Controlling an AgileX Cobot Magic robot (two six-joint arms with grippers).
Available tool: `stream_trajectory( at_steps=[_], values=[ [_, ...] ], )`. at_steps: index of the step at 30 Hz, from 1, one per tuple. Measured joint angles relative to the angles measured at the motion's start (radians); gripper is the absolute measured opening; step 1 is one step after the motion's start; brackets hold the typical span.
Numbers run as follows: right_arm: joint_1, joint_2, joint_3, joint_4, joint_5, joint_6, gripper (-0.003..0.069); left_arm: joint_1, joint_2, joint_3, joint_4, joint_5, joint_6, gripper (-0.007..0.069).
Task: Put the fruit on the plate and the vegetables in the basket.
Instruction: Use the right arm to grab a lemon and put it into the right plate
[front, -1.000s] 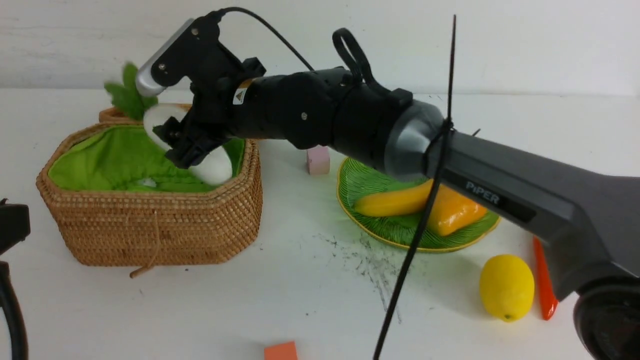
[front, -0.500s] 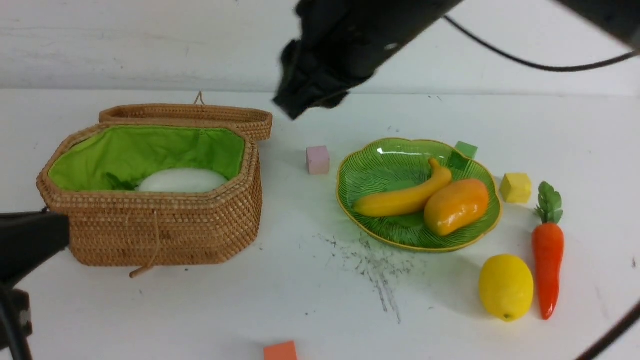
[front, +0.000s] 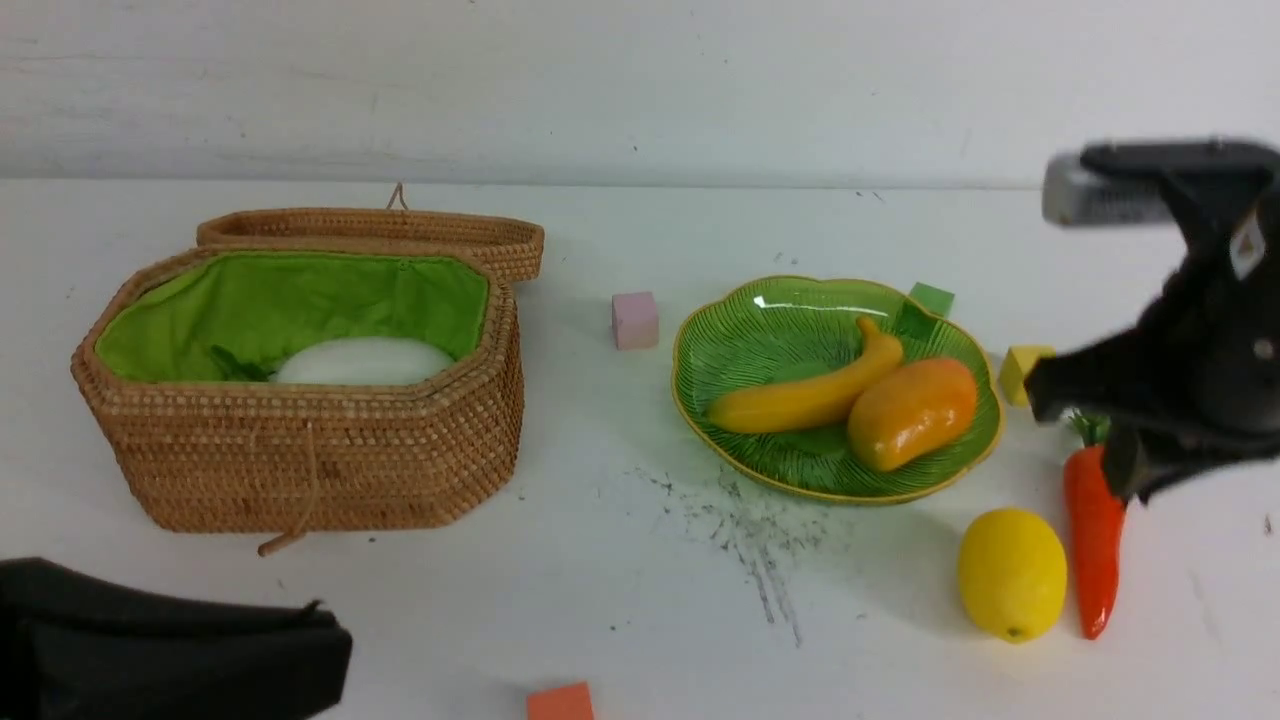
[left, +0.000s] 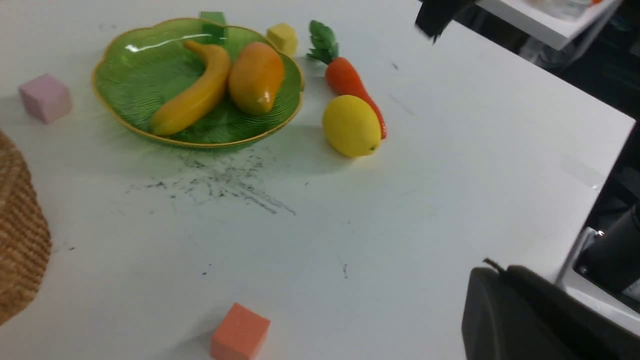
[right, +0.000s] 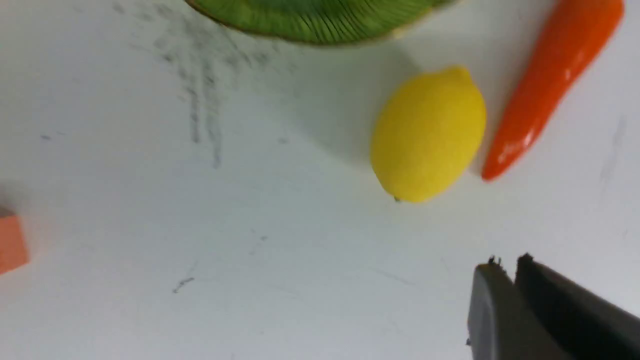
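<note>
The wicker basket (front: 300, 460) stands open at the left with the white radish (front: 365, 360) lying inside. On the green plate (front: 750, 320) lie the banana (front: 800, 398) and the mango (front: 912, 412). The lemon (front: 1012, 573) and the carrot (front: 1093, 530) rest on the table beside the plate, nearly touching. My right arm (front: 1200, 350) hovers blurred over the carrot's leaves. My right gripper (right: 507, 262) is slightly open and empty, a short way from the lemon (right: 429, 135) and the carrot (right: 550, 75). My left gripper (left: 500, 270) is shut and empty, well above the table at the near left.
Small cubes lie about: a pink cube (front: 636, 319) between basket and plate, a green cube (front: 930, 298) behind the plate, a yellow cube (front: 1025, 370) beside it and an orange cube (front: 560, 702) at the front edge. The basket lid (front: 400, 228) lies back behind the basket.
My right arm left the radish in the basket, swung right across the table and now hangs over the carrot with its jaws slightly open. The left gripper has slid into view at the bottom left.
</note>
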Motion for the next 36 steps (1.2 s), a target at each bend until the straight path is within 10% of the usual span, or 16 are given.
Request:
stream_trajectory(
  at_steps=[11,36],
  values=[
    [-0.076,0.219,0.131,0.007,-0.353,0.092,0.0661,0.000,0.000,0.000,-0.058,0.020,0.083,-0.0013],
    [-0.093,0.365,0.113,0.079,-0.488,0.003,0.0591,0.000,0.000,0.001,-0.060,0.052,0.083,-0.0011]
  ],
)
